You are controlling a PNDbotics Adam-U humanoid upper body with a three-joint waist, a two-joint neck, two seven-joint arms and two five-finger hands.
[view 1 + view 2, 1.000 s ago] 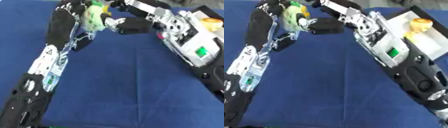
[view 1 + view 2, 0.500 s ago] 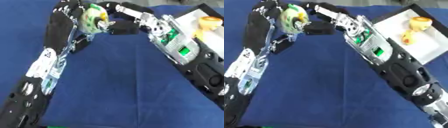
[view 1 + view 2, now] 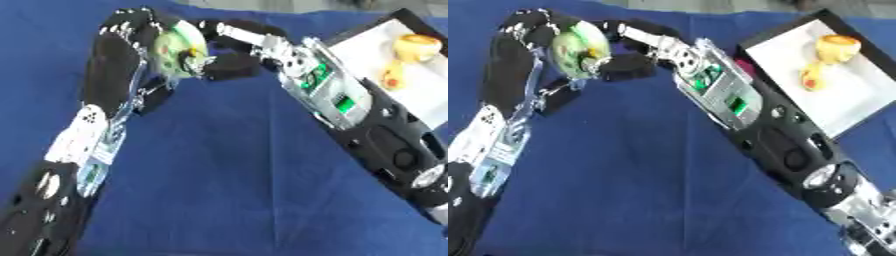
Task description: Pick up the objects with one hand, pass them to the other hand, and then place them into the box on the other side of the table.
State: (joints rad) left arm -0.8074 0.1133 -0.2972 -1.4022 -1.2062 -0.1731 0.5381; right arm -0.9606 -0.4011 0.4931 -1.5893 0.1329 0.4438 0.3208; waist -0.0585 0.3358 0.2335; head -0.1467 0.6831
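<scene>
The handover is the risk here. The green thing (image 3: 178, 49), pale and round with a yellow patch, hangs in the air above the blue desk (image 3: 227, 170), well to the left of the box (image 3: 859, 95), and both hands meet on it. If the left hand (image 3: 144, 37) lets go before the right hand (image 3: 229, 65) has curled round it, the green thing would likely fall to the desk and, being round, roll away. The two hands crowd the same small surface, so fingers could also knock against each other and push it out sideways. The right arm must then swing back toward the box, and a poor hold would show itself on that swing.

The left hand holds the green thing, its fingers curled over the top and far side. The right hand is at the green thing's right edge, its dark palm just beside it and a pale fingertip seemingly touching the front. Whether its fingers have closed round the green thing or only rest against it I cannot tell; they look bent but blurred.

The box, white inside with a dark rim, sits at the desk's far right and already holds two yellow-orange things (image 3: 836, 47), one above the other.
</scene>
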